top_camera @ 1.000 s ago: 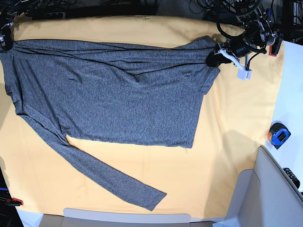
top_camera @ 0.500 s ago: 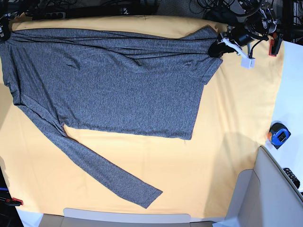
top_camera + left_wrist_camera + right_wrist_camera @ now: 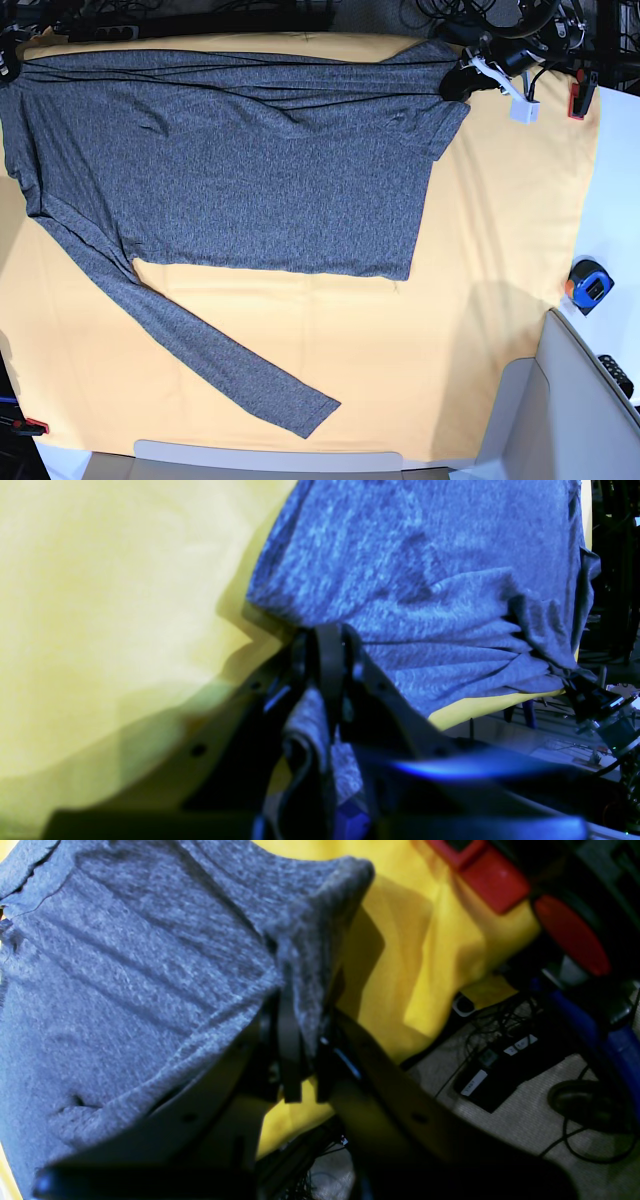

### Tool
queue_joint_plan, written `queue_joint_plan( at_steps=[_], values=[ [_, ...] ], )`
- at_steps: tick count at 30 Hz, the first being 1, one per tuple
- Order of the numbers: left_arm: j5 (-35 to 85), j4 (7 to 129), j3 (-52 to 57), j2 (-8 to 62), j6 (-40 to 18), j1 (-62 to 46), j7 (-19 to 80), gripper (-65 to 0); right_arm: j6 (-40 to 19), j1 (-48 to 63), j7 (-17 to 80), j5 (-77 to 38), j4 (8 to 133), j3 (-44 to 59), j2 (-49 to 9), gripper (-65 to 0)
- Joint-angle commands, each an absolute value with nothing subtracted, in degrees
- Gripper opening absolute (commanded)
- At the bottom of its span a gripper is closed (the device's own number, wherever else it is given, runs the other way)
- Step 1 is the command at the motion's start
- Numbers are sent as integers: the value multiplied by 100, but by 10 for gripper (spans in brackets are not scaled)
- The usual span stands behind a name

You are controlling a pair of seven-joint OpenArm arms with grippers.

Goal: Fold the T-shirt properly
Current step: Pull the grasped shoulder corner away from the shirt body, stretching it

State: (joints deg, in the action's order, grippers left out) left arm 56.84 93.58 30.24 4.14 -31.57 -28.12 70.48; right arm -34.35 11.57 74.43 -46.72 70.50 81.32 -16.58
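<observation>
Nearest me one long sleeve [image 3: 225, 365] trails loose across the yellow surface [image 3: 480, 330], the T-shirt [image 3: 250, 170] has its far side folded over onto the body, and at the far edge the left fingers [image 3: 325, 645] and right fingers [image 3: 295, 1040] each pinch a corner, the rest left to do.

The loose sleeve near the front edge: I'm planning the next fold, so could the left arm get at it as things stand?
Probably not yet. The left gripper is shut on the T-shirt at the far edge, and the sleeve lies diagonally across the table cloth. Nothing covers the sleeve, but the arm must release first.
</observation>
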Motion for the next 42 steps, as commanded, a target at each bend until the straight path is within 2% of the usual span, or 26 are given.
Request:
queue_joint_plan(
  at_steps=[1, 13, 15, 19, 21, 25, 28, 32, 42],
  values=[
    [4655, 9279, 3160, 435, -2967, -3064, 7670, -649, -3292, 1279, 7732, -3890, 7029, 8136, -1684, -650],
    [4646, 9279, 3204, 426, -2976, -3081, 7662, -642, -3292, 1393, 7732, -3881, 7020, 8136, -1666, -650],
    [4646, 9279, 3213, 453, -2976, -3081, 7662, -603, -3292, 1402, 7732, -3881, 7020, 8136, -1657, -650],
    [4646, 9279, 3222, 453, -2976, -3081, 7662, -484, -3284, 1446, 7732, -3881, 7020, 8136, -1675, -644],
    [4646, 9279, 3222, 453, -2976, -3081, 7662, -455, -3284, 1499, 7732, -3881, 7020, 8136, -1684, -597],
    [4637, 9279, 3222, 462, -2958, -3073, 7662, -455, -3284, 1525, 7732, -3881, 7020, 8136, -1684, -468],
    [4629, 9279, 3222, 462, -2949, -3073, 7662, -455, -3284, 1596, 7732, -3890, 7020, 8145, -1684, -404],
    [4629, 9279, 3231, 470, -2949, -3073, 7662, -455, -3284, 1622, 7732, -3916, 7020, 8154, -1684, -370],
    [4664, 9288, 3530, 936, -2976, -3064, 7662, -449, -3284, 1631, 7732, -3916, 7020, 8189, -1684, -366]
  ],
)
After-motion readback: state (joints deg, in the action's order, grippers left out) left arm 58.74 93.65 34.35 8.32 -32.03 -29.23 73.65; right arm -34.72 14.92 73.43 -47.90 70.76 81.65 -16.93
